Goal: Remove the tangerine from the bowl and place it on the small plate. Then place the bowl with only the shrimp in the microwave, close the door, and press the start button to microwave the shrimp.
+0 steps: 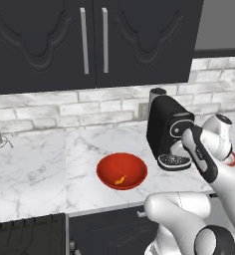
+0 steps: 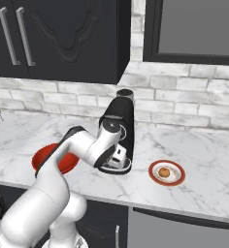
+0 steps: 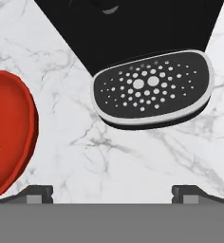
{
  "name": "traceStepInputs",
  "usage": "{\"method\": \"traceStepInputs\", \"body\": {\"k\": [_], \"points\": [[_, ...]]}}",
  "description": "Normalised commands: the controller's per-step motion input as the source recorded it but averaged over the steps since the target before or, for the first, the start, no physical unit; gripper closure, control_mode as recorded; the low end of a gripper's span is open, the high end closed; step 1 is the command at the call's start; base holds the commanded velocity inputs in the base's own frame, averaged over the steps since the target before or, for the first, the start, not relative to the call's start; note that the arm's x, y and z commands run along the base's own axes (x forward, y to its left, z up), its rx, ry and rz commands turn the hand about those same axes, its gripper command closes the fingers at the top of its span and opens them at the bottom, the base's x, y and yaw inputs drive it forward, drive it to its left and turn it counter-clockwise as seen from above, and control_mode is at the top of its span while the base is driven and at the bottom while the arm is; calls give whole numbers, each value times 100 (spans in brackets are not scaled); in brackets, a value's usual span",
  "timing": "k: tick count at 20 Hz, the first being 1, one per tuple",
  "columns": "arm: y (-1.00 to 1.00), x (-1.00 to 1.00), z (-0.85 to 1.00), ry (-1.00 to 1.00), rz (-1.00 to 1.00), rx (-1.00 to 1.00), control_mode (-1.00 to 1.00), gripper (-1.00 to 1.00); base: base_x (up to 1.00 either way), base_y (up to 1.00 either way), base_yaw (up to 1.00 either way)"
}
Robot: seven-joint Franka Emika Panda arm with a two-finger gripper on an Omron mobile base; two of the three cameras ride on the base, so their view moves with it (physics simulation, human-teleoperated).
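The red bowl (image 1: 122, 171) sits on the white marble worktop (image 1: 45, 169), in the middle of the left base view. Inside it lies the small orange shrimp (image 1: 120, 180), near the front of the bowl. To the right of the bowl stands a black coffee machine (image 1: 167, 130) with a dotted drip tray (image 3: 153, 88) at its foot.

In the right base view, the small plate (image 2: 167, 173) with the red rim rests on the worktop at the right of the middle, well apart from the bowl. The round tangerine (image 2: 164, 172) lies on it.

The tool (image 3: 112, 192) hangs over bare worktop between the bowl and the drip tray. Its two dark tips stand wide apart at the bottom of the hand view, and nothing is held between them.
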Motion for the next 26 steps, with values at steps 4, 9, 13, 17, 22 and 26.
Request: {"method": "traceStepInputs", "body": {"k": [4,9,13,17,22,26], "points": [[18,14,-10,0,0,0,-100,-100,0,0,0],[62,0,0,0,-1,0,-100,-100,0,0,0],[72,0,-1,0,-2,0,-100,-100,0,0,0],[64,5,-15,0,-1,0,-100,-100,0,0,0],[36,10,-20,0,0,0,-100,-100,0,0,0],[16,21,-30,2,0,2,-100,-100,0,0,0]]}}
